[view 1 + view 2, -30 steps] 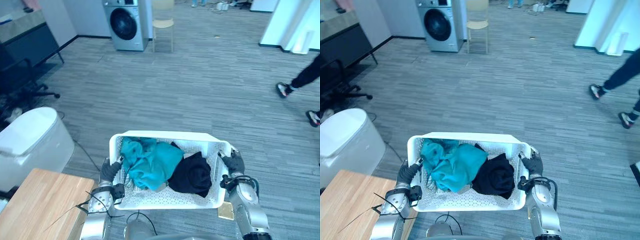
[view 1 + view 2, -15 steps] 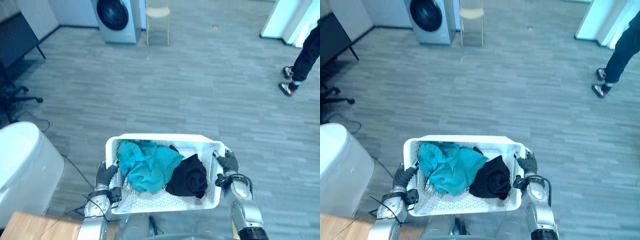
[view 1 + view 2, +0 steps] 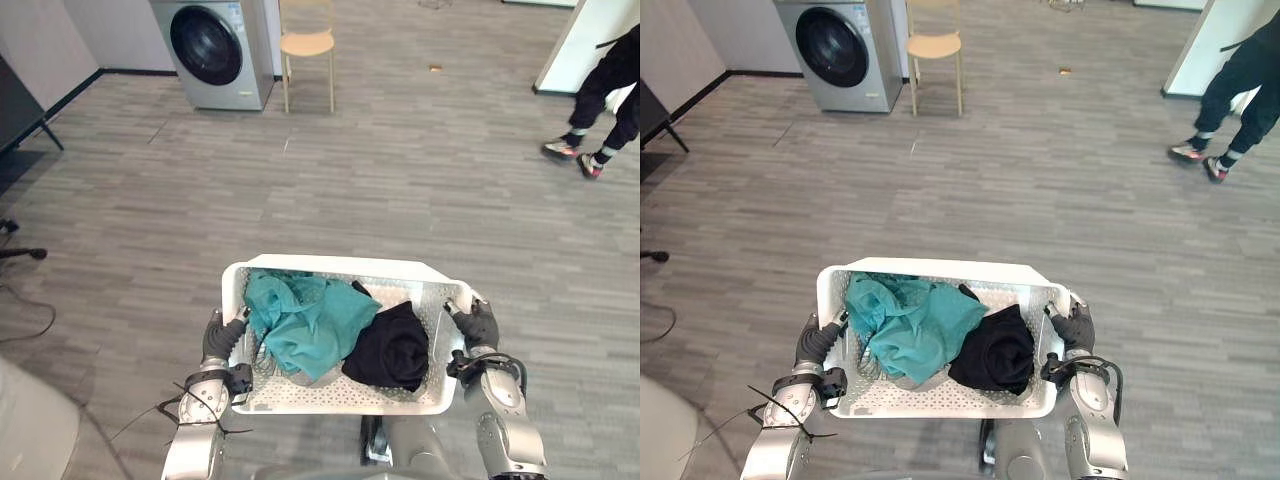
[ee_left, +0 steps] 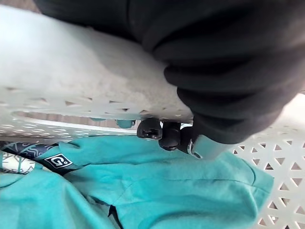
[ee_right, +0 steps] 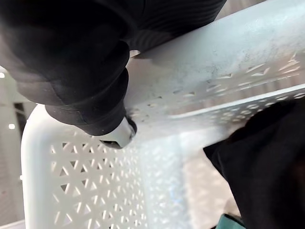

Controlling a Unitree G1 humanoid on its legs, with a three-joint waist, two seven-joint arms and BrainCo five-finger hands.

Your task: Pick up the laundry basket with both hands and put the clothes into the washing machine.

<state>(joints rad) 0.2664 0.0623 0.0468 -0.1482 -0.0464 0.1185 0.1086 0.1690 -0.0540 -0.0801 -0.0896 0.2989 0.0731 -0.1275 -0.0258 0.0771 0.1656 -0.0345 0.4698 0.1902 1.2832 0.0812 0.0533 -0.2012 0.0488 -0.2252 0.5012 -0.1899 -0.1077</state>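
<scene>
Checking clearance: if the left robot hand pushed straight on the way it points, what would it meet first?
Probably the teal garment inside the laundry basket, just past the left robot hand; depth unclear.

Floor [image 3: 400, 180]: grey wood-look planks, laid crosswise, wide open stretch. Far end, left of centre: silver washing machine [image 3: 210, 50], dark round door shut, against pale grey wall [image 3: 100, 30]. Just beside it, light wooden chair [image 3: 307, 45], thin legs. Small scrap [image 3: 434, 68] on floor beyond chair. Far right: white panel [image 3: 570, 45], person's dark-trousered legs [image 3: 610, 90] next to it. Left edge: dark furniture [image 3: 15, 110]. Lower left corner: white rounded object [image 3: 30, 430]. Light even.
</scene>
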